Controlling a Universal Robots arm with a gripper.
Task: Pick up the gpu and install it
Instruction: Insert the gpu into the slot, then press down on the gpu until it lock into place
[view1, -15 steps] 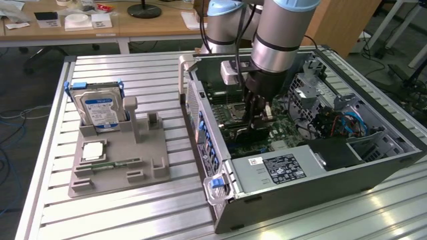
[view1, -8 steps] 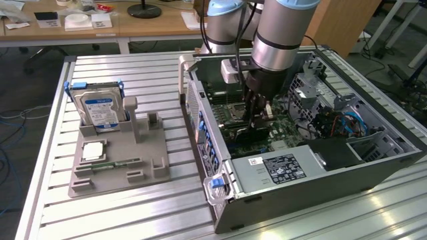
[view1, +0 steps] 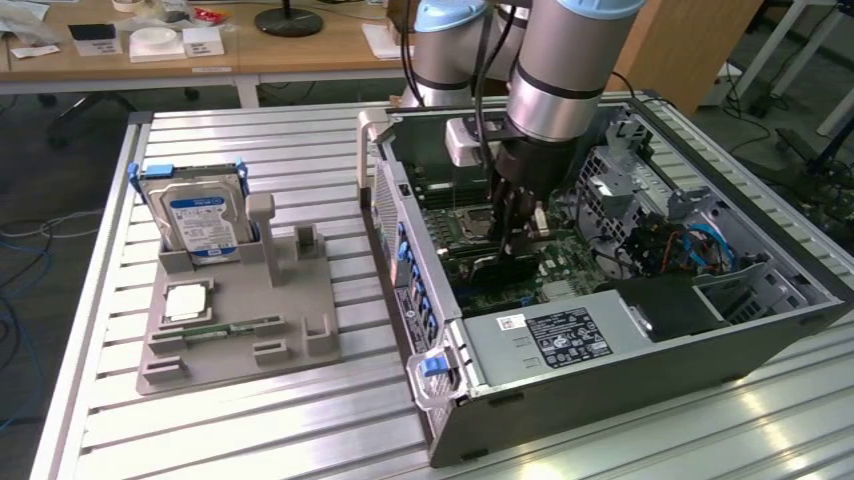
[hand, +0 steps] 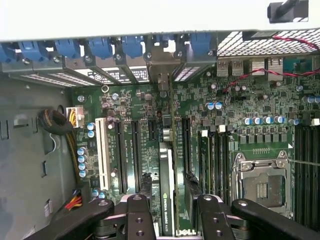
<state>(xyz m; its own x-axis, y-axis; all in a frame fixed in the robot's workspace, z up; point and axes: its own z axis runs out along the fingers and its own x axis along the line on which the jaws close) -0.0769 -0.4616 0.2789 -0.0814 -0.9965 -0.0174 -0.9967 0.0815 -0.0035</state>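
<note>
A slatted aluminium table (view1: 240, 420) carries an open computer case (view1: 747, 350) and a grey parts holder (view1: 227, 330) with a hard drive (view1: 200, 218) standing in it. The arm reaches down into the case. In the wrist view the gpu (hand: 167, 180) stands on edge over a motherboard (hand: 225, 125) slot, its bracket up against the rear panel. The gripper (hand: 169, 210) straddles the card, its fingers (hand: 137, 215) spread at either side; whether they press it I cannot tell. The card looks placed, though full seating is unclear.
</note>
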